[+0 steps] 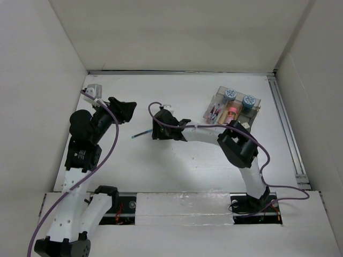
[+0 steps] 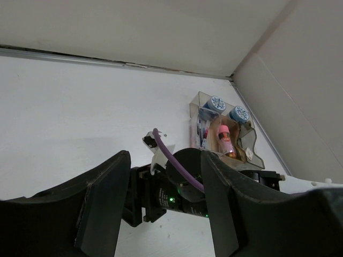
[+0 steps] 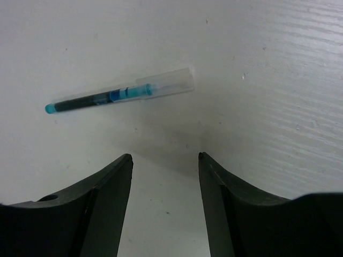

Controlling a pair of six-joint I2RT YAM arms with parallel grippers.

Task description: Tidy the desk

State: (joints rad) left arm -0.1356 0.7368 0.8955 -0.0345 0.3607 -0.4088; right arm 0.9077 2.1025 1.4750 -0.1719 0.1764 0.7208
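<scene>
Around the right gripper (image 1: 155, 130): teal pen (image 1: 140, 135) with clear cap just ahead of the fingertips, not touching, nothing in between. Clear compartmented tray (image 1: 234, 107) well behind, back along the right arm (image 2: 182, 198), holding two blue-lidded jars (image 1: 231, 94) and a pink item (image 1: 232, 112). Left gripper (image 1: 131, 111) near, off to the side, aimed toward the right gripper. Both pincers about half open, empty. Under both, the desk (image 1: 187, 166): flat white, walled by white panels (image 1: 177, 32), metal rail (image 1: 286, 134) along the edge beyond the tray. Pen flat on desk, long axis crosswise to the right fingers (image 3: 107, 203). Right wrist view only: capped end right, teal tail left, slight tilt. Left wrist view only: tray side-on, right arm and purple cable (image 2: 177, 160) filling the foreground, pen out of sight.
</scene>
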